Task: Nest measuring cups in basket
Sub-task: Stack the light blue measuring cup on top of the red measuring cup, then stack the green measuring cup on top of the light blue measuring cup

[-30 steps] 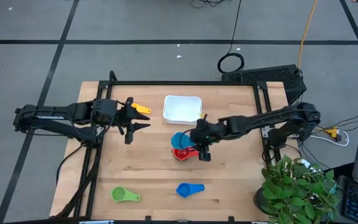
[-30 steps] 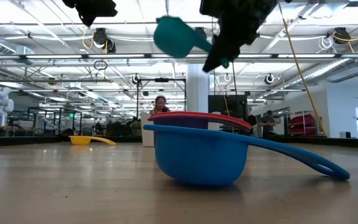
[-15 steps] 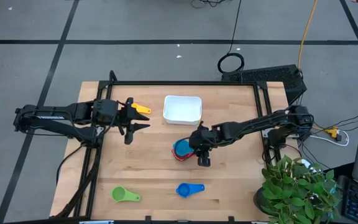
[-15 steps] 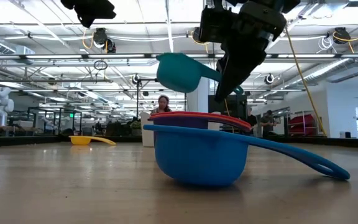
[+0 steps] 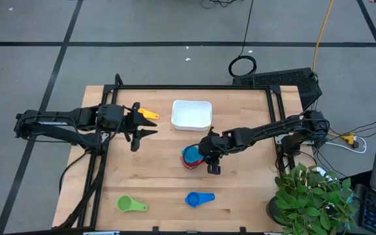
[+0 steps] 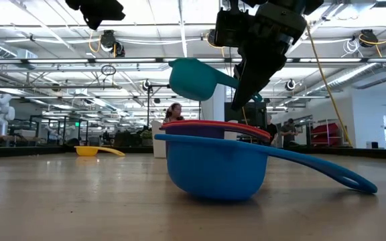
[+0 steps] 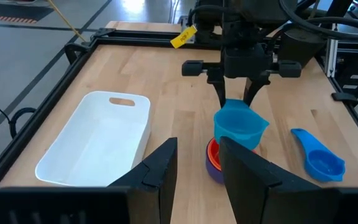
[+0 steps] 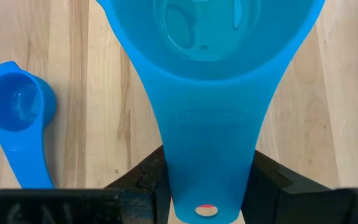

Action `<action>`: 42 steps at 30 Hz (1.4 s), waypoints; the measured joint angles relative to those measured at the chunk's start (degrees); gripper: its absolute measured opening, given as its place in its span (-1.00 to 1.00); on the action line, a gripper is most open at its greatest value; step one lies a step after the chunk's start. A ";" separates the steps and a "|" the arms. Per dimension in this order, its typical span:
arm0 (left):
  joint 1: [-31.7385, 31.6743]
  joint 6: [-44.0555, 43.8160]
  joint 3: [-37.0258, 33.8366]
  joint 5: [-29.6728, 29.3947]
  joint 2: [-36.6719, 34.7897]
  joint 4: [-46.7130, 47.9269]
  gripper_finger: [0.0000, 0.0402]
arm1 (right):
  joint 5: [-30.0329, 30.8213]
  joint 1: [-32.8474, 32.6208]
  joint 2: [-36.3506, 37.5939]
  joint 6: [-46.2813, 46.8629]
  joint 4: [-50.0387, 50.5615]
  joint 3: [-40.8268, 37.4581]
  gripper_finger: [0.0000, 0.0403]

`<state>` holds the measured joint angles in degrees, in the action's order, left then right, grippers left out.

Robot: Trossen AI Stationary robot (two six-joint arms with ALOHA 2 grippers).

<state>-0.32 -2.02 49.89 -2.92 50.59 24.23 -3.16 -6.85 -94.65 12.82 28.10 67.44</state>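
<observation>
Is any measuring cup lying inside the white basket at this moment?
No: in the high view the white basket holds nothing, and the teal cup hangs in the right gripper above the stacked cups on the table.

Grey floor [image 5: 142, 26] with dark tape lines, potted plant [image 5: 312, 196] by wood table [image 5: 155, 183], ceiling trusses [image 6: 45, 63], strip lights overhead.

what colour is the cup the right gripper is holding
Teal; the cup in the right gripper shows best in the left wrist view.
</observation>
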 joint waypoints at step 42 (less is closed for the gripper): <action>8.39 -10.59 8.22 0.67 5.54 29.30 -0.40 | 7.32 -0.48 3.13 -0.22 3.71 -0.07 0.01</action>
<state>8.07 -12.61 58.11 -2.25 56.13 53.53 4.16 -7.33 -91.52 12.60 31.81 67.37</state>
